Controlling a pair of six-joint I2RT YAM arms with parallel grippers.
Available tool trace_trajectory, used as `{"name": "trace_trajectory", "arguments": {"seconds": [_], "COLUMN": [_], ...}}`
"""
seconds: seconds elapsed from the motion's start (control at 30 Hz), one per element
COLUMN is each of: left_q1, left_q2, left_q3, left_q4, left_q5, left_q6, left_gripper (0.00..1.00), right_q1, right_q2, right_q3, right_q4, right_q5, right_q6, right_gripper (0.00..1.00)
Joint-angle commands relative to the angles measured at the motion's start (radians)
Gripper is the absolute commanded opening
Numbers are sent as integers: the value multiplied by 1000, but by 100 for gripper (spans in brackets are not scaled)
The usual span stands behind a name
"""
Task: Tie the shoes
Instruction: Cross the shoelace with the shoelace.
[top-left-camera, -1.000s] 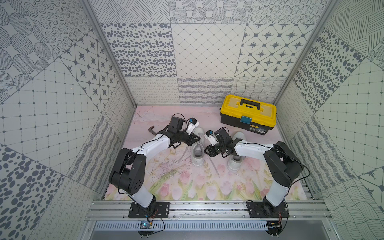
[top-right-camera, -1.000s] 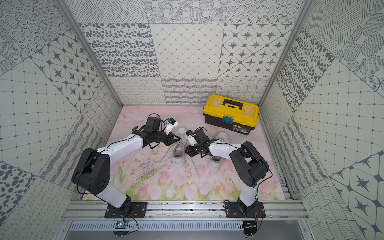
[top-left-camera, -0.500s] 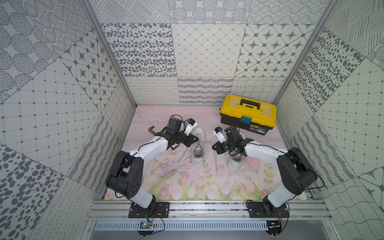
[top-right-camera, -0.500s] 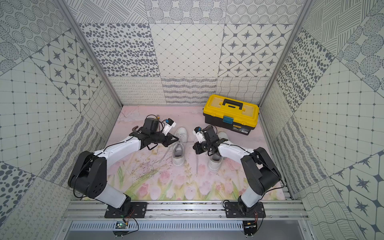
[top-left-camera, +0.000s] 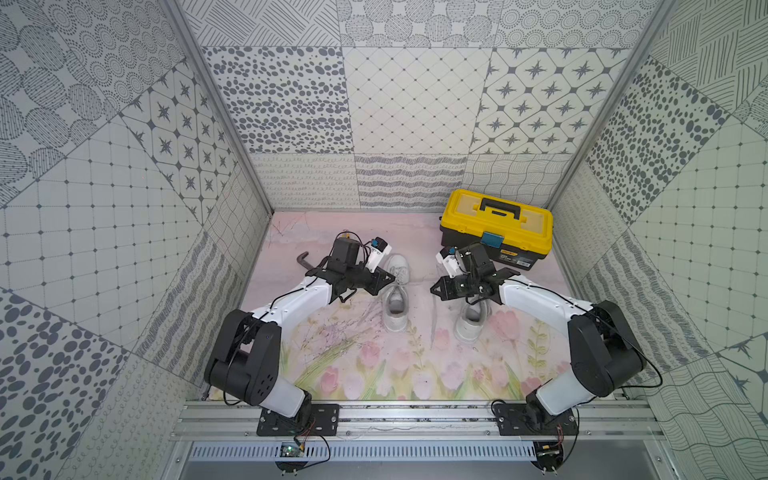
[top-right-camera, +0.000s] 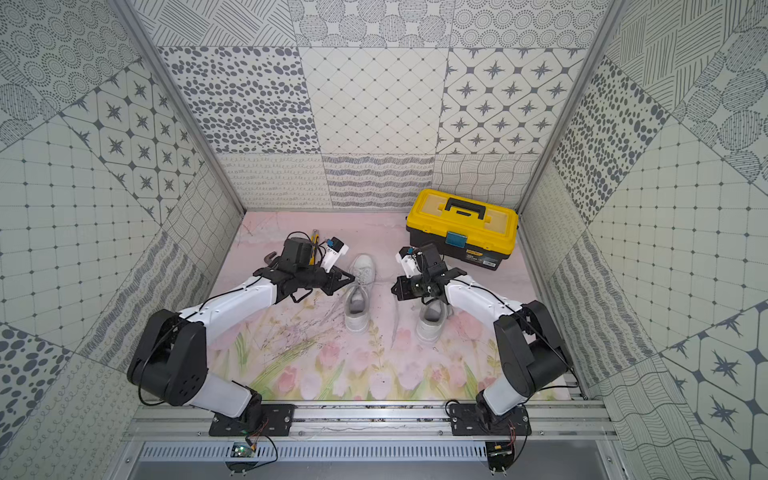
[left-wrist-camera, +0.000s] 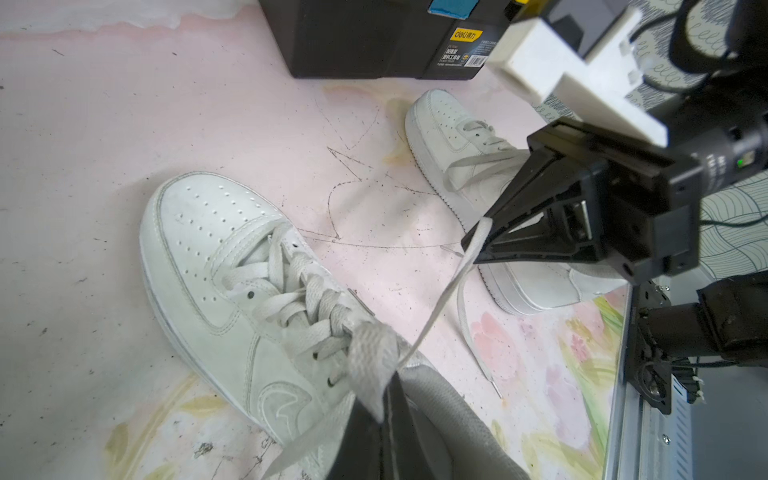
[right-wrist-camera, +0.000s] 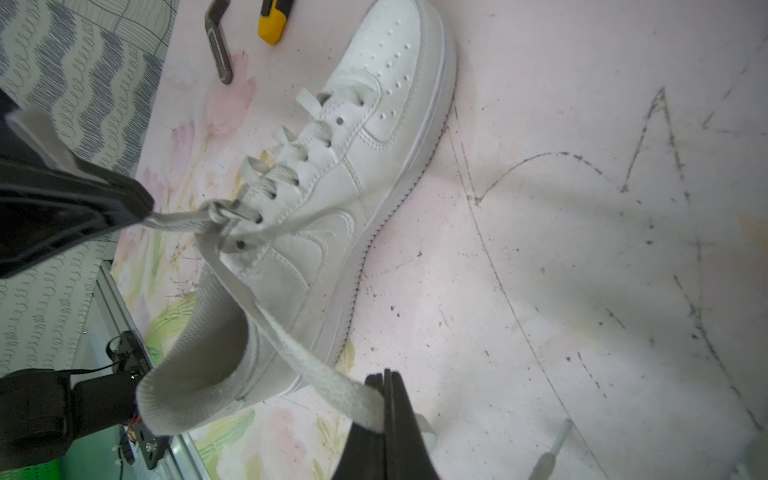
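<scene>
Two white shoes stand side by side on the floral mat, toes toward the back wall. The left shoe (top-left-camera: 395, 297) (top-right-camera: 359, 297) has its two lace ends drawn out sideways. My left gripper (left-wrist-camera: 386, 401) (top-left-camera: 392, 279) is shut on one lace end (left-wrist-camera: 370, 361) just left of the tongue. My right gripper (right-wrist-camera: 384, 399) (top-left-camera: 432, 288) is shut on the other lace end (right-wrist-camera: 316, 370), between the shoes. The laces cross in a single knot (right-wrist-camera: 216, 214) at the top eyelets. The right shoe (top-left-camera: 471, 320) (left-wrist-camera: 457, 137) is partly under my right arm, its lace (left-wrist-camera: 469, 328) loose on the mat.
A yellow and black toolbox (top-left-camera: 496, 226) (top-right-camera: 461, 232) stands at the back right, close behind my right wrist. A dark bent metal tool (top-left-camera: 303, 259) (right-wrist-camera: 218, 45) and a yellow utility knife (right-wrist-camera: 272, 20) lie behind my left arm. Patterned walls enclose three sides.
My right gripper has shut on the lace end and drawn back to the right, away from the left shoe. My left gripper keeps its hold, shifted slightly left.
</scene>
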Motion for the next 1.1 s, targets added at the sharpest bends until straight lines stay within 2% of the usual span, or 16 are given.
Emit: {"name": "trace_trajectory", "arguments": {"seconds": [0.0,0.17,0.53,1.07], "left_q1": [-10,-40,-117,-173], "left_q2": [-17,-21,-27,33], "left_q3": [-6,-4,-1,31], "left_q4": [42,27,-1,-36], "left_q5": [31,15,-34,-27], "left_q6": [3,13,41,80], "left_gripper": [0,0,0,0], "right_q1": [2,5,56,71], "right_q2": [27,96,238,331], "right_q3": [89,189,378,483], "right_q4": [-67,-100,-165,-175], "right_q5": [-12,-14,1,-5], "right_q6": [81,140,154,131], "right_gripper": [0,0,0,0]}}
